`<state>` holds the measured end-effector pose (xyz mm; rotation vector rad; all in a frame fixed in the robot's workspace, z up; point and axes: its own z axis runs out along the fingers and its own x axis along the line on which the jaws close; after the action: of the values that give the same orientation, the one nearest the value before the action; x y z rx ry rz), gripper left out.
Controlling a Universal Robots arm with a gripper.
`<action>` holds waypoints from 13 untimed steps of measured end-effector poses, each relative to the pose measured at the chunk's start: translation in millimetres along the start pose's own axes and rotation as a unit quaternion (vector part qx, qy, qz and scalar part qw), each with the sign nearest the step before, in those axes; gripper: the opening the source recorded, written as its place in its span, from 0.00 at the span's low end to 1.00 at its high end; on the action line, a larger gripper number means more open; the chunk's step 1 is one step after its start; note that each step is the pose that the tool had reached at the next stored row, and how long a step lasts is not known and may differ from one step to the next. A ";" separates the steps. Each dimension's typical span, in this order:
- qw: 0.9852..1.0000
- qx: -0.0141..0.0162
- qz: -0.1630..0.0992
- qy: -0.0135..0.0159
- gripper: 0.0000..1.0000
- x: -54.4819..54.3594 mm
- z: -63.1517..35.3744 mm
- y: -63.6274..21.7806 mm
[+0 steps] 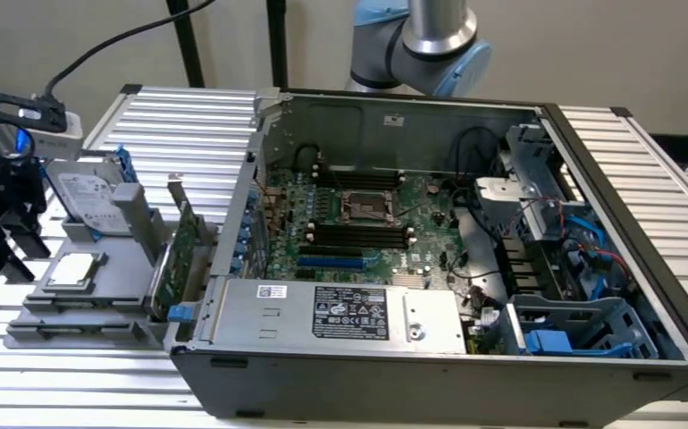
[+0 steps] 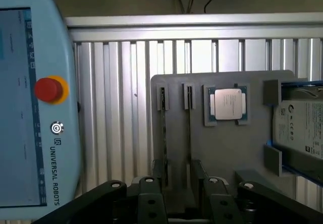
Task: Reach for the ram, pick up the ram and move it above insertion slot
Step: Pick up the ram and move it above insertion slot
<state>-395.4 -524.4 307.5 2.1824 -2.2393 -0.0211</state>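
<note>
We judge the reach nearly done: the gripper (image 2: pixel 177 177) hangs over the grey tray (image 2: pixel 227 153), jaws apart and gripping nothing. The ram (image 2: pixel 163 133) stands on edge in a narrow tray slot, not yet lifted or carried to the insertion slot. The wrist view gives us the CPU (image 2: pixel 227 104), hard drive (image 2: pixel 303 128) and teach pendant (image 2: pixel 30 108). The exterior view adds the open computer case (image 1: pixel 440 384) and the motherboard's memory slots (image 1: pixel 356 237), well apart from the tray

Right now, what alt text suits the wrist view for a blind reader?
The black tool hangs above a grey slotted plastic holder with a thin edge-on ram stick, a square silver processor and a silver hard drive.
</note>
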 end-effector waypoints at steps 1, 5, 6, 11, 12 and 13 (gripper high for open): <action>1.000 0.000 -0.002 0.000 0.36 0.1 1.8 0.0; 1.000 0.000 -0.010 0.000 0.36 0.5 9.1 -0.2; 1.000 0.000 -0.011 0.000 0.36 0.7 10.9 -0.2; 1.000 0.000 -0.016 0.000 0.36 2.5 20.0 -0.5; 1.000 0.000 -0.016 0.000 0.36 3.0 21.8 -0.6; 1.000 0.000 -0.017 0.000 0.36 3.6 23.6 -0.7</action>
<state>-395.3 -528.0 283.9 2.2188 -2.2026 -0.0206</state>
